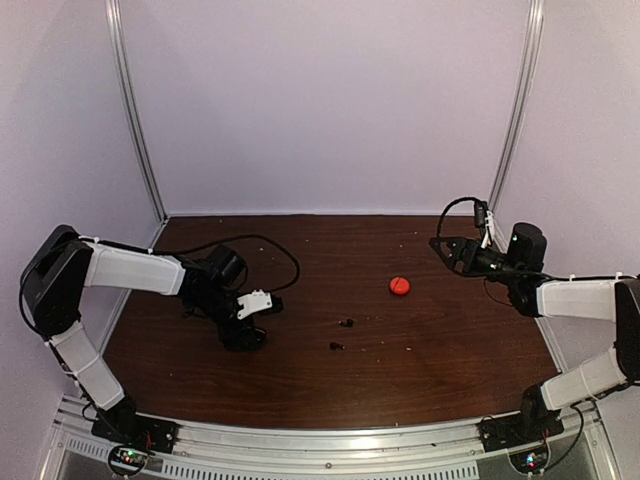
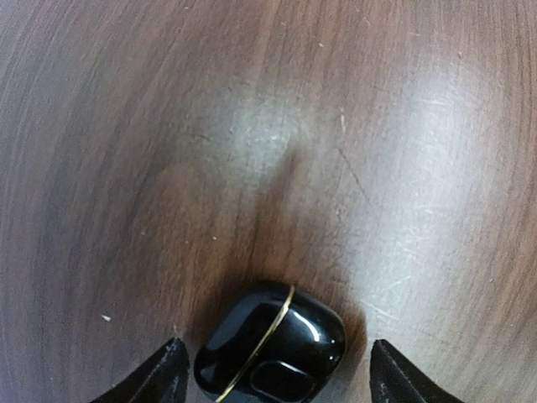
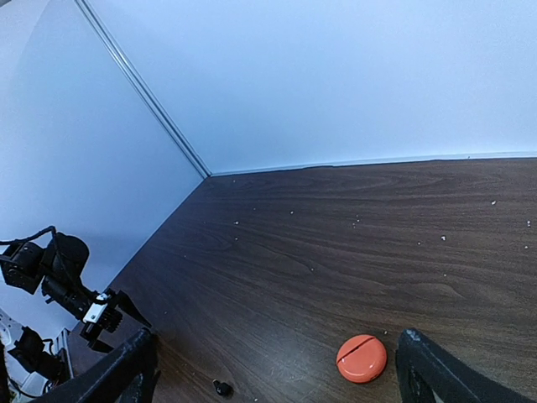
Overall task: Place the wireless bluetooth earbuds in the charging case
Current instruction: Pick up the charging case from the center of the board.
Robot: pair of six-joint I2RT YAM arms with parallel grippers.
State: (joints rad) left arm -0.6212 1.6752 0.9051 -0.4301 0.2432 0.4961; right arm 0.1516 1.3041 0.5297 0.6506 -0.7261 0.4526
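Observation:
A glossy black charging case (image 2: 270, 344) with a thin gold seam lies shut on the brown table. My left gripper (image 2: 273, 374) is open with a fingertip on each side of the case, neither touching it. In the top view the left gripper (image 1: 245, 333) is low over the table at the left, hiding the case. Two tiny black earbuds (image 1: 347, 323) (image 1: 336, 346) lie loose near the table's middle; one shows in the right wrist view (image 3: 221, 387). My right gripper (image 1: 445, 246) is open and empty, raised at the right (image 3: 277, 382). No red earbuds show.
A round red-orange case (image 1: 399, 286) lies shut right of centre, also in the right wrist view (image 3: 362, 358). White walls with metal posts (image 1: 135, 110) close the back and sides. A black cable (image 1: 270, 245) loops behind the left arm.

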